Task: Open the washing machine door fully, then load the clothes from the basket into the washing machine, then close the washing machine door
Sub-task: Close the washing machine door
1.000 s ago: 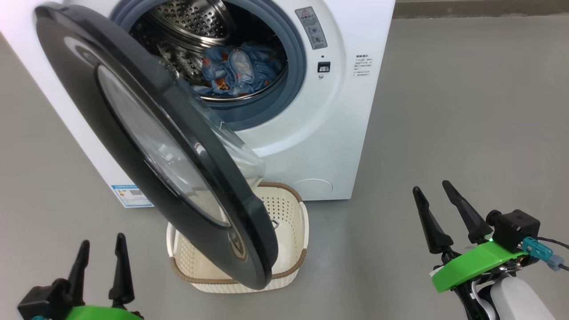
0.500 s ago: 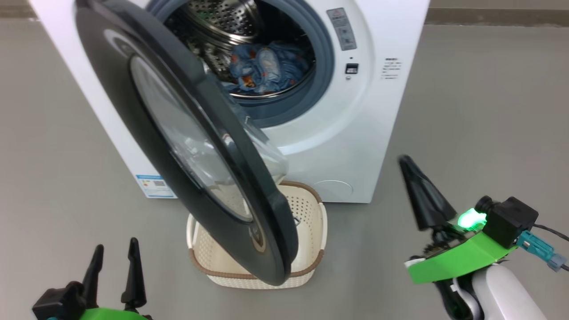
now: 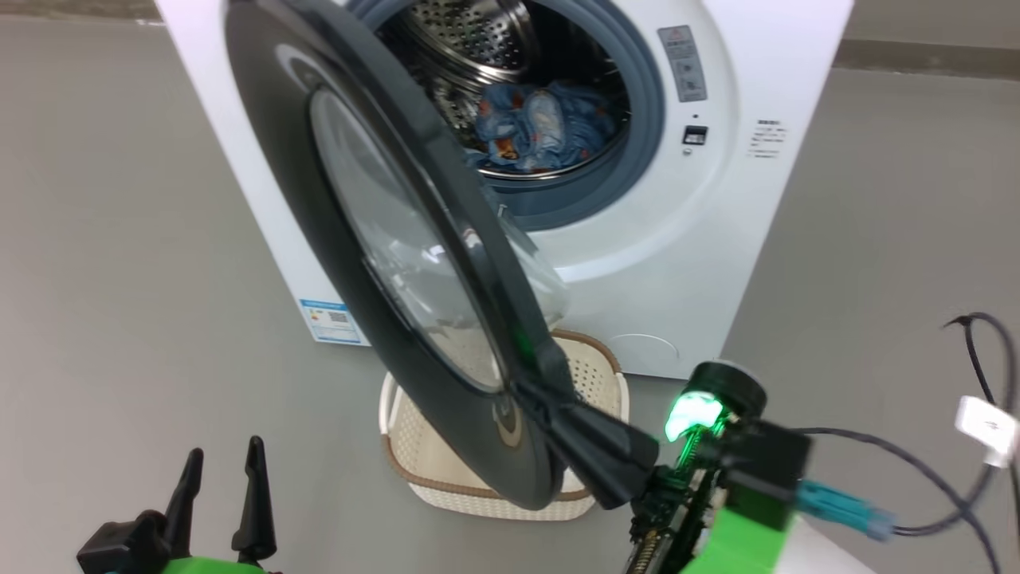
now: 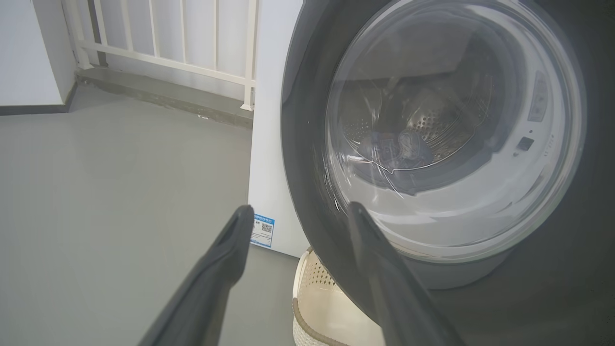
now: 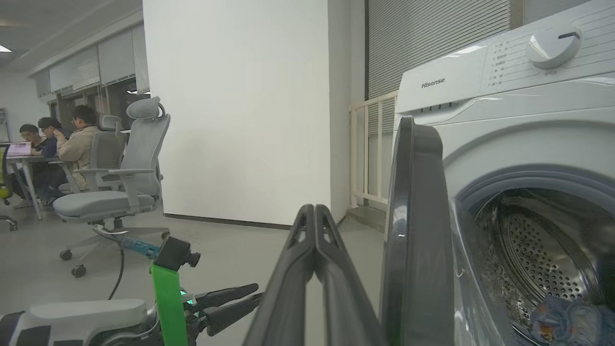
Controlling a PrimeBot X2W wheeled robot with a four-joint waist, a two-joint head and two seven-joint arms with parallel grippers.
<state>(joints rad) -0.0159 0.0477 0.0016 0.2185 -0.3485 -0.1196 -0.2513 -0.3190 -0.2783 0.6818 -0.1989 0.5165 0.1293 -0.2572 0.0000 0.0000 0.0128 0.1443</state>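
Grey floor [image 3: 119, 239] surrounds the washing machine [image 3: 717, 239]. We see the clothes [image 3: 542, 131] in its drum [image 3: 478, 40]. The part-open washing machine door [image 3: 319, 199] hides much of the basket [image 3: 594, 359]. Our right gripper [image 3: 530, 395], fingers pressed together, meets the door's rim, contact unclear. Our left gripper [image 3: 225, 450] hangs spread.

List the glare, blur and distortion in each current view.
Head view: the right end effector looks smeared, a green light flares beside it, and pale glare streaks the washing machine door. Left wrist view: the left end effector is soft, and the door's window warps the clothes behind. Right wrist view: background crisp, evenly lit.
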